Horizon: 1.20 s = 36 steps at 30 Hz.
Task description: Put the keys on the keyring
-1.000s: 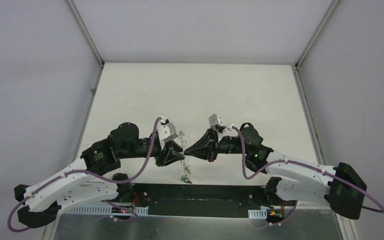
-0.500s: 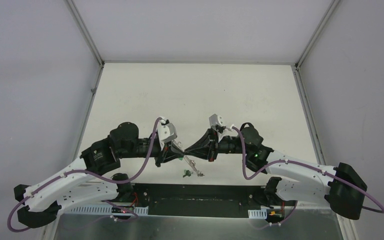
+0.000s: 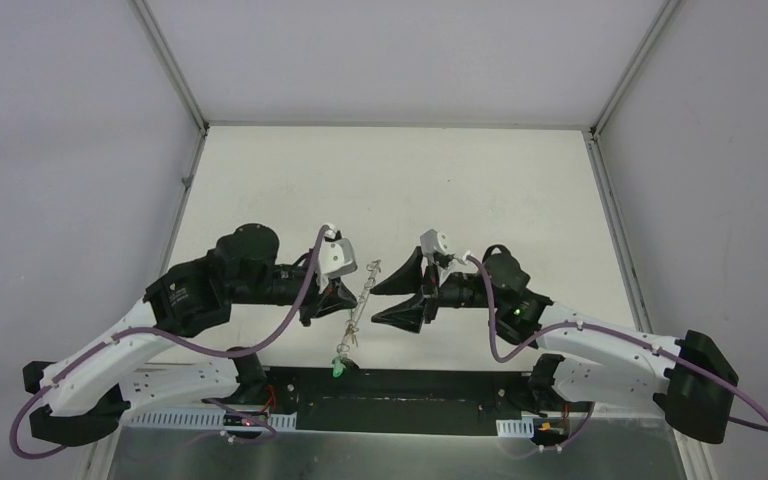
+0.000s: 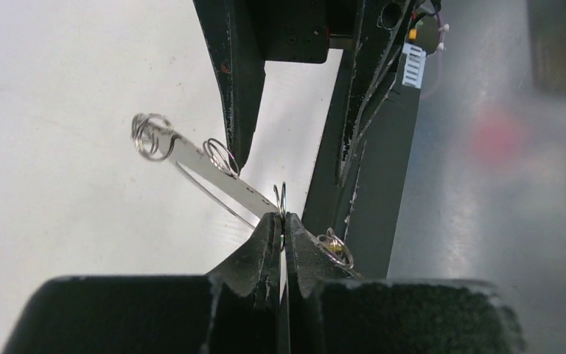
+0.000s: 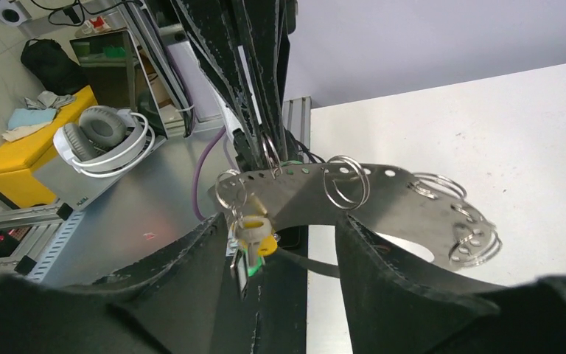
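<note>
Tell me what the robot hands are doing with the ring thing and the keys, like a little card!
left gripper: shut, pinching the keyring
keyring: flat metal strip with holes, small wire rings through them, held above the table
right gripper: open, facing the strip, not gripping it
keys: yellow and green heads, dangling below a ring near one end
table: white

Grey metal, bright plastic
We see the keyring (image 5: 383,195) as bare silver-grey steel dotted with a row of small holes, the keys (image 5: 254,228) capped yellow and green, the table (image 3: 390,180) off-white, cables (image 3: 488,325) purple.
</note>
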Available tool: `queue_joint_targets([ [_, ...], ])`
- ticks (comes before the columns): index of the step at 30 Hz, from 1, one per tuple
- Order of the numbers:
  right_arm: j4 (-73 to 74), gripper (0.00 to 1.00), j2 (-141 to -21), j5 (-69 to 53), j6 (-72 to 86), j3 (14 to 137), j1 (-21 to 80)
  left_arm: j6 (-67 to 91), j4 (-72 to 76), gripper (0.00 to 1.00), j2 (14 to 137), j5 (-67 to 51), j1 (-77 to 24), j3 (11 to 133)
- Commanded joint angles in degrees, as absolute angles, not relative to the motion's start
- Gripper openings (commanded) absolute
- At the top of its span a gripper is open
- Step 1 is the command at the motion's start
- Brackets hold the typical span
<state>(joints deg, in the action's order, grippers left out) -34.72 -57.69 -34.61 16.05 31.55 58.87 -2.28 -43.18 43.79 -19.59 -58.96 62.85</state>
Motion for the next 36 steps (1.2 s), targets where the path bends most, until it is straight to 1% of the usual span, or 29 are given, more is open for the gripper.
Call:
queue_joint_targets([
  [1,-33.2,0.58,-56.8,-34.8,13.7,35.2,59.2,-6.1,-54.3,0.0,49.7,-18.1,-59.5,71.8],
  [6,-33.5,0.57,-58.7,-36.3,14.3,36.4,59.2,-8.4,-65.0,0.0,57.8,-18.8,-59.5,80.4],
  [13,-37.4,0.5,-61.8,-37.1,16.3,36.4,59.5,-9.7,-73.9,0.0,66.2,-20.8,-59.5,88.6],
  [20,-40.7,0.37,-65.0,-38.2,17.5,36.4,60.3,-10.5,-76.2,0.0,68.9,-22.5,-59.4,91.7],
  [23,-42.2,0.29,-65.9,-38.6,18.1,36.5,60.5,-10.5,-76.2,0.0,69.0,-23.2,-59.4,91.6],
  [25,-42.8,0.26,-66.2,-38.8,18.3,36.6,60.6,-10.5,-76.3,0.0,69.0,-23.3,-59.4,91.3],
  [28,-43.1,0.26,-66.5,-38.8,18.5,36.7,60.9,-10.5,-76.3,0.0,69.0,-23.5,-59.5,90.8],
  [33,-43.1,0.33,-66.6,-39.0,18.5,37.1,61.3,-10.2,-76.3,0.0,69.1,-23.2,-59.5,90.5],
  [36,-43.2,0.33,-66.6,-39.3,18.5,37.3,61.6,-10.1,-76.3,0.0,69.5,-23.0,-59.4,90.6],
])
